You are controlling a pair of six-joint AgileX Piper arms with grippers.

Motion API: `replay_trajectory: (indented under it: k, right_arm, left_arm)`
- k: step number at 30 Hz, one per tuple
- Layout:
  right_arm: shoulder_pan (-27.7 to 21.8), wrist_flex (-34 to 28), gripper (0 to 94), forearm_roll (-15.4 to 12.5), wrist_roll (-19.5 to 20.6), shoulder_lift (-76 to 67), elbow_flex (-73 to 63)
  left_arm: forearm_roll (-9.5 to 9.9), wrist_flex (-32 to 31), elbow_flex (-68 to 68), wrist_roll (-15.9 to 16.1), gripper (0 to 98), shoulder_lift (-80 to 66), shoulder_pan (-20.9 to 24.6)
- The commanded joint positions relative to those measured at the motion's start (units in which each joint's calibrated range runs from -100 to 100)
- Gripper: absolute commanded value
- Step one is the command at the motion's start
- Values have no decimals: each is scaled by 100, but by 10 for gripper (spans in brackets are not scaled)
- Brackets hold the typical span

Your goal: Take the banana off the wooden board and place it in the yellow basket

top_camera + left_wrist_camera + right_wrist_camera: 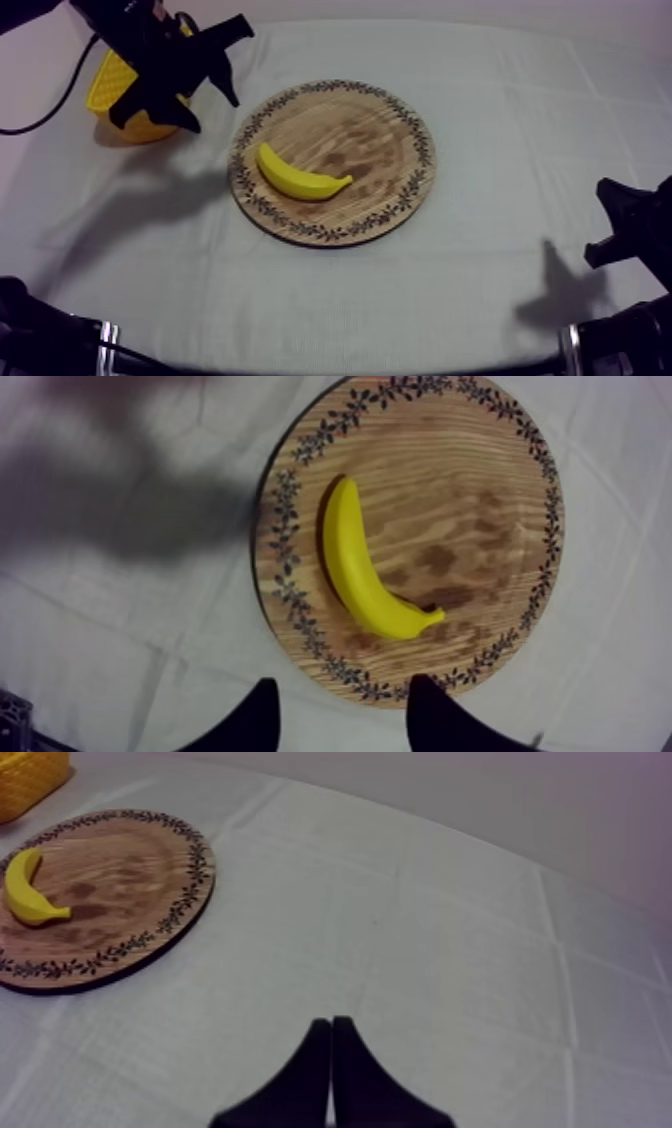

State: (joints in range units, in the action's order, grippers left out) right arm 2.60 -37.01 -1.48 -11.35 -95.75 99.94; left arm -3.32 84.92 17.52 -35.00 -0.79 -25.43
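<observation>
The yellow banana [300, 180] lies on the left half of the round wooden board [370, 130], its pointed end toward the board's middle. My left gripper [157, 118] hangs high at the upper left, in front of the yellow basket [108, 85] and left of the board. From the left wrist I look down on the banana [355, 566] and the board [450, 506]; the left gripper [342, 696] is open with nothing between its fingers. My right gripper [625, 225] rests low at the right, well away from the board. Its fingers lie together, so the right gripper [331, 1022] is shut on nothing.
The basket [30, 777] stands at the table's far left, close beyond the board [120, 862] with the banana [25, 887]. The left arm's shadow falls on the grey-white cloth left of the board. Bare cloth stretches from the board to the right gripper.
</observation>
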Motion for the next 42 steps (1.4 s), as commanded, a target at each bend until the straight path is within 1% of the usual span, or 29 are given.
replay_trajectory:
  k: [1, 5, 7, 15, 18, 27, 32, 42]
  right_arm:
    - [0, 0, 3, -1, 0, 0, -5]
    - [0, 0, 3, -1, 0, 0, -5]
    - [0, 0, 3, -1, 0, 0, -5]
    - [0, 0, 3, -1, 0, 0, -5]
    - [0, 0, 3, -1, 0, 0, -5]
    - [0, 0, 3, -1, 0, 0, -5]
    - [0, 0, 3, -1, -3, 0, -5]
    - [0, 0, 3, -1, 0, 0, -5]
  left_arm:
    - [-65, 7, 4, -36, 565, 8, 5]
    - [-165, 26, 45, -50, 604, 27, 1]
    - [-185, 2, 95, -30, 626, 38, -26]
    - [-161, -255, 403, 109, 670, 77, -72]
    - [-185, -282, 502, 149, 676, 149, -74]
    - [-205, -527, 577, 281, 709, 682, -175]
    - [-399, -549, 362, 236, 756, 1101, -107]
    - [-644, -701, -156, 196, 744, 1941, -89]
